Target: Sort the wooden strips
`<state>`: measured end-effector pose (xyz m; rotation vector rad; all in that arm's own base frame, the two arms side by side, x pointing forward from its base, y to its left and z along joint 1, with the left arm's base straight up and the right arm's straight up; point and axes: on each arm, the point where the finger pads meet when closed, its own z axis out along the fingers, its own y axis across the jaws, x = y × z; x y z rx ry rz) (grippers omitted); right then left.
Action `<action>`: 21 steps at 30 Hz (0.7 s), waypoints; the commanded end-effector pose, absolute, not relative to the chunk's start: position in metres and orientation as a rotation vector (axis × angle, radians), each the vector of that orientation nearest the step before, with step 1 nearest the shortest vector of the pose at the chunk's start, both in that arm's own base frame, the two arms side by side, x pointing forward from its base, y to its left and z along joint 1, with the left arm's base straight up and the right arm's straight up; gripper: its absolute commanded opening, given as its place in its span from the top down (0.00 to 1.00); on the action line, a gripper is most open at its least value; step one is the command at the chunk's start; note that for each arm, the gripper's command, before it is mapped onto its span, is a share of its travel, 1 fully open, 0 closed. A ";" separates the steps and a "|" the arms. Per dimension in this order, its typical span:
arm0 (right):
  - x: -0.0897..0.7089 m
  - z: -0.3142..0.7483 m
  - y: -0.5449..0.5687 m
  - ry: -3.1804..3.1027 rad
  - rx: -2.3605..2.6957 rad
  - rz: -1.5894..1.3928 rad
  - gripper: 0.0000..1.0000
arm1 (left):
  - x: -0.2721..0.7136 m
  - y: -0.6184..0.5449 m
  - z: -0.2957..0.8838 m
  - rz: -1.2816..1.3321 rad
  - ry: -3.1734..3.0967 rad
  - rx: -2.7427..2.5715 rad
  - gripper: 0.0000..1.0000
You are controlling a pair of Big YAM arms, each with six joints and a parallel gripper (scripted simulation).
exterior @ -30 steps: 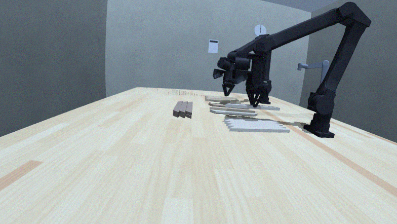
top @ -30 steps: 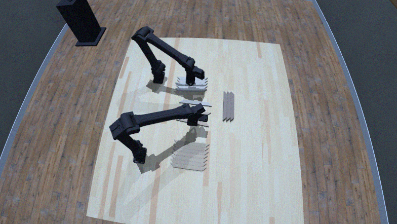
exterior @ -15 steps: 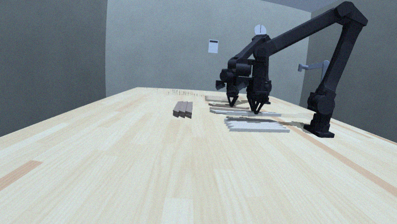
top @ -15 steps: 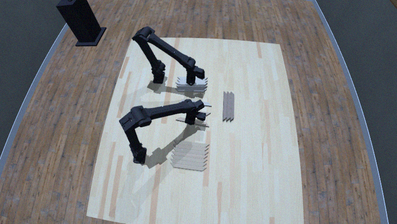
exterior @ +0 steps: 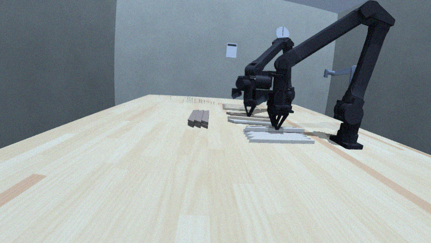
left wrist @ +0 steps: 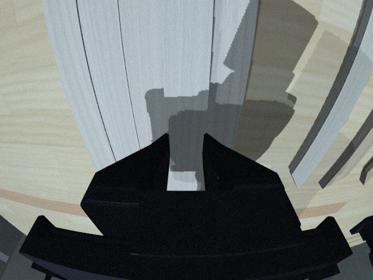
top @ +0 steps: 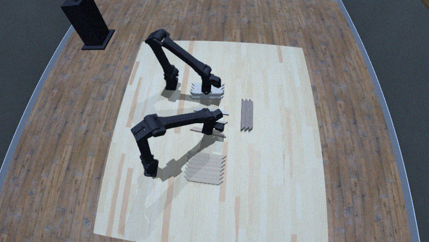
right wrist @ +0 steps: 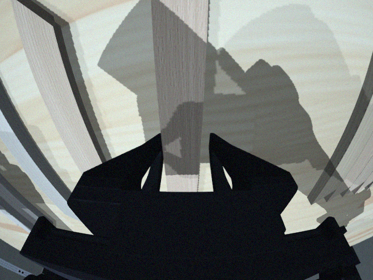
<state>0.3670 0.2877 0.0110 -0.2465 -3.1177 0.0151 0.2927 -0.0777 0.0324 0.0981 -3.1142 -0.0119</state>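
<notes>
Sizing up the right jaws (top: pixel 207 133) (exterior: pixel 248 115), the spot that matters is right between the fingers: a loose pinkish-brown strip (top: pixel 196 130) (exterior: pixel 233 113) (right wrist: pixel 184 75) lies on the bench (top: pixel 279 180) (exterior: pixel 150 181) beneath them. Its long axis runs lengthwise through the gap, so the fingers flank its narrow sides. They're partly open, with daylight on one side, so I'd call it ungrasped. The right arm is clearly the nearer one, and the pinkish row (top: pixel 204 172) (right wrist: pixel 352 162) sits off on its outer side, so I'd close, lift, then carry it that way.

The left jaws (top: pixel 206 92) (exterior: pixel 277 128) are clenched on a whitish strip (exterior: pixel 292 130) (left wrist: pixel 168 60), low over the whitish row (exterior: pixel 280 141) (left wrist: pixel 90 75) and pretty much parallel to it. Can't honestly tell from here if it's touching down yet, so I'd check the seating before letting go.

Another loose whitish strip (top: pixel 224 113) (left wrist: pixel 331 135) (right wrist: pixel 39 174) and a second brownish one (right wrist: pixel 51 90) lie between the two arms (tight neighbourhood, so watch the elbows and wrists). The grey-brown stack (top: pixel 247 115) (exterior: pixel 199 117) is turned crosswise beyond the strip ends, out of the way of a straight lift.

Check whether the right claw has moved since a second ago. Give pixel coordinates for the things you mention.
Yes, down: in the exterior view, its tips (top: pixel 207 133) (exterior: pixel 248 115) were above the brown stack's (top: pixel 247 115) (exterior: pixel 198 117) top edge; now they're level with the stack.
</notes>
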 end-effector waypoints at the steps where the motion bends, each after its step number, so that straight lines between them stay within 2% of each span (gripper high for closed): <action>1: 0.381 0.021 0.300 -3.155 -0.253 -0.032 0.71 | 0.309 -0.080 0.037 0.010 -3.159 0.094 0.80; 4: 0.378 0.021 0.301 -3.154 -0.253 -0.031 0.80 | 0.297 -0.076 0.019 -0.003 -3.130 0.092 0.80; 7: 0.375 0.020 0.302 -3.153 -0.253 -0.029 0.88 | 0.310 -0.081 0.051 0.016 -3.171 0.096 0.46; 8: 0.373 0.019 0.301 -3.150 -0.252 -0.025 1.00 | 0.313 -0.083 0.062 0.022 -3.184 0.095 0.46; 9: 0.372 0.019 0.300 -3.149 -0.252 -0.024 1.00 | 0.313 -0.083 0.068 0.023 -3.185 0.095 0.34; 11: 0.374 0.026 0.300 -3.155 -0.257 -0.033 0.79 | 0.313 -0.083 0.082 0.024 -3.187 0.095 0.12; 12: 0.377 0.033 0.303 -3.163 -0.256 -0.045 0.79 | 0.313 -0.083 0.088 0.024 -3.187 0.095 0.00; 21: 0.380 0.085 0.303 -3.173 -0.256 -0.060 0.79 | 0.314 -0.084 0.121 0.027 -3.192 0.095 0.00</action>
